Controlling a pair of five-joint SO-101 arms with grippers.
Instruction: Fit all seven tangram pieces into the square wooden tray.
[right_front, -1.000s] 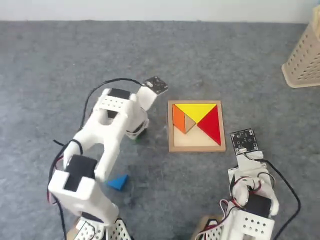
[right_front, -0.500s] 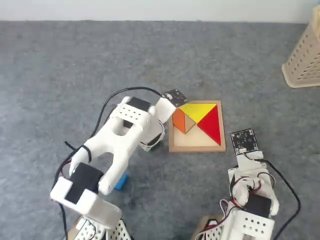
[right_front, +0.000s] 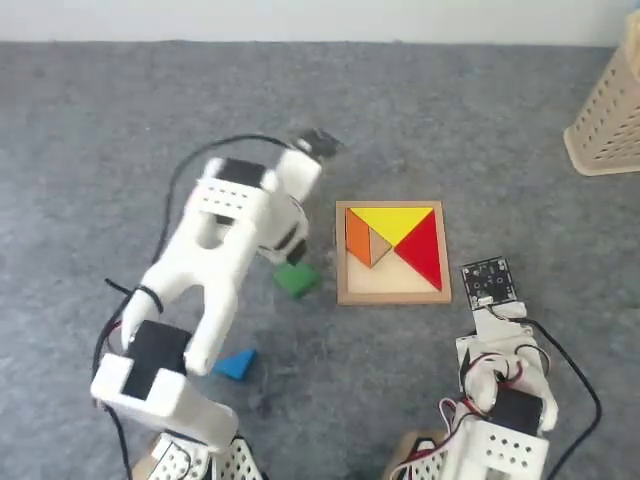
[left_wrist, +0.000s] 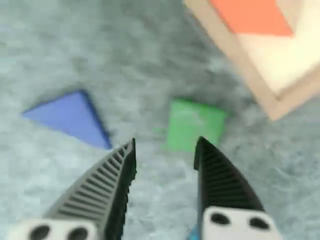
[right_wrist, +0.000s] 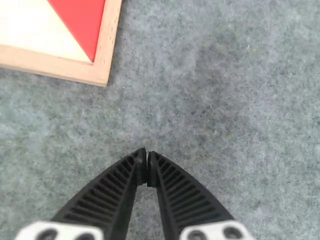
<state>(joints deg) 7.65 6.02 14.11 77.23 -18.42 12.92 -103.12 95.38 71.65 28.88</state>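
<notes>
Position: flat green square piece (right_front: 296, 279) lies on the grey felt desk (right_front: 450, 120) just outside a corner of the square wooden tray (right_front: 391, 298), with the left claw (left_wrist: 165, 142) spread wide and empty above it. Recommended: descend straight, straddle two opposite edges, close squarely, and lift clear of the rim before seating it on the bare tray floor. The right claw (right_wrist: 146, 152) is pinched shut, empty, beside the tray.

It looks like a robotics lab bench. The tabletop (right_front: 480, 110) is covered in grey felt-like cloth. The white left arm (right_front: 215, 260) and right arm (right_front: 500, 400) have bare cables (right_front: 185, 185) and an exposed circuit board (right_front: 490, 283). A plain pale wall (right_front: 300, 20) runs along the frame's top, and a perforated beige basket (right_front: 610, 110) stands at upper right.
</notes>
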